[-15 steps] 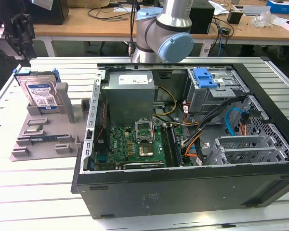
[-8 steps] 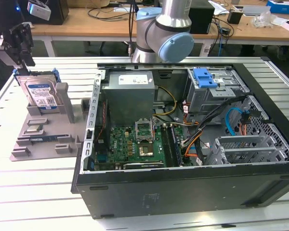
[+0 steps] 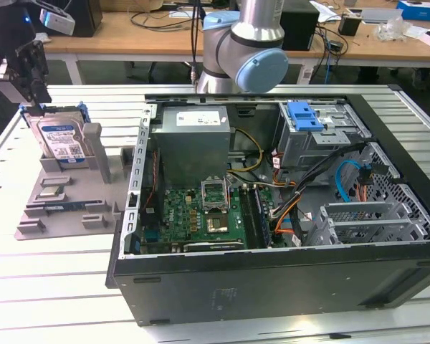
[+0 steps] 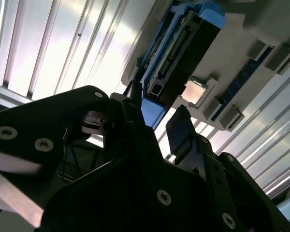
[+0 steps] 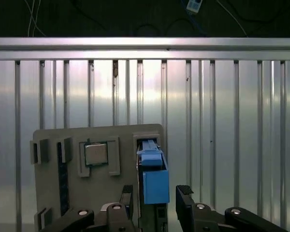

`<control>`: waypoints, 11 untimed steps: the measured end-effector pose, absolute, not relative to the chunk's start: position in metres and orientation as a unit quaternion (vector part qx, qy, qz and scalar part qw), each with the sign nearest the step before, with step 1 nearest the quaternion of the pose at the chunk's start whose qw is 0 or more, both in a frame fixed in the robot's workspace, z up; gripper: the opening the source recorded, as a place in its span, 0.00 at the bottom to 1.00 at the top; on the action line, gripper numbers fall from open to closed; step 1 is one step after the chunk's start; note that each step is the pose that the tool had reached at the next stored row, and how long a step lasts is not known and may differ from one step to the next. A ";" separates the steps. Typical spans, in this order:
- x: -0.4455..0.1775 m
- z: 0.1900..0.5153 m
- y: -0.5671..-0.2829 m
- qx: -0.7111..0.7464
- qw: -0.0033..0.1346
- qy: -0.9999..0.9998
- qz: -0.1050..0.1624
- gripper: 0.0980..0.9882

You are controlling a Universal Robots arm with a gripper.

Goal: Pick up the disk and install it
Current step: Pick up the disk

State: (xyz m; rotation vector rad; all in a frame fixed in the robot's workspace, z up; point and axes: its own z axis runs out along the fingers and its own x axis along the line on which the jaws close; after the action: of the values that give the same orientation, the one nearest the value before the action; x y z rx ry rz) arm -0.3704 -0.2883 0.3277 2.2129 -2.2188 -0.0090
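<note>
1. Gripper, black two-finger type on the grey robot arm, hangs over the exterior view's left end of the table. Its fingers are spread apart and straddle the disk's top edge. In both wrist views one finger sits either side of the blue bracket, with a gap showing on at least one side, so nothing is clamped.
2. Ribbed silver aluminium table carries everything.
3. Black open desktop computer case lies on its side with the green motherboard exposed, well apart from the gripper.
4. Flat grey plastic parts holder sits just beside the case, on the exterior view's left.
5. Metal drive cage with blue tab sits inside the case at its far corner. I can't tell from here whether its bay is free.
6. Disk, a silver-grey rectangular hard drive with white-and-blue label and blue plastic bracket, stands on edge in the holder's slot, directly under the gripper.
7. Small square silver processor chip rests in a holder pocket near the disk.
8. Progress: early. The gripper is lined up over the disk, but the grasp is not closed, the disk not lifted, and the install not started.
</note>
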 end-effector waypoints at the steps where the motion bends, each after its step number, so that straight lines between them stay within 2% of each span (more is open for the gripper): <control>1: -0.370 0.326 -0.288 0.706 0.004 -0.708 -0.003 0.43; 11: -0.370 0.304 -0.288 0.712 0.004 -0.702 -0.003 0.43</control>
State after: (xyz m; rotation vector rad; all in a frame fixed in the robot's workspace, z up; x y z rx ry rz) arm -0.3704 -0.2877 0.3045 2.2305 -2.2008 -0.0089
